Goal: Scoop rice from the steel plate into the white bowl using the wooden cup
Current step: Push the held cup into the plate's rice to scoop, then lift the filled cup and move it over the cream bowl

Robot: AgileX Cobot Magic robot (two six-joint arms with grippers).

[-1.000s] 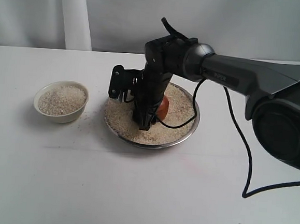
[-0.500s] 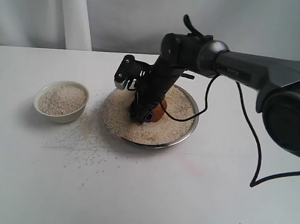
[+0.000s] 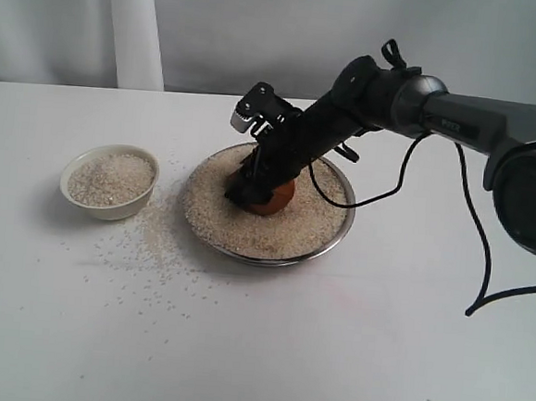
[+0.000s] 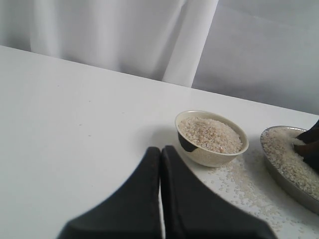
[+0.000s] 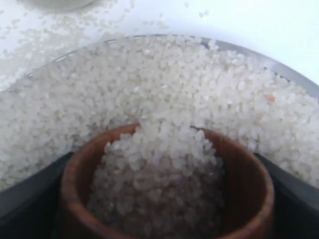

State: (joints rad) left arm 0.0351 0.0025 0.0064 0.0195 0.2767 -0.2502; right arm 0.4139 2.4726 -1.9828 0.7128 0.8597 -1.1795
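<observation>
The right pincer (image 3: 253, 191) holds the cup (image 3: 278, 199) low in the plate (image 3: 338, 232), the left pincer (image 4: 160, 164) is closed, and a fast lift could spill rice (image 3: 247, 236) before the bowl (image 3: 109, 209)

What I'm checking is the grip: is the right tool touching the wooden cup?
Touching. Right wrist view: the right tool's fingers press both sides of the wooden cup.

White tabletop (image 3: 255, 367), pale grey wall (image 3: 263, 24) behind; white curtain fold (image 3: 133, 27) hanging, soft even light
</observation>
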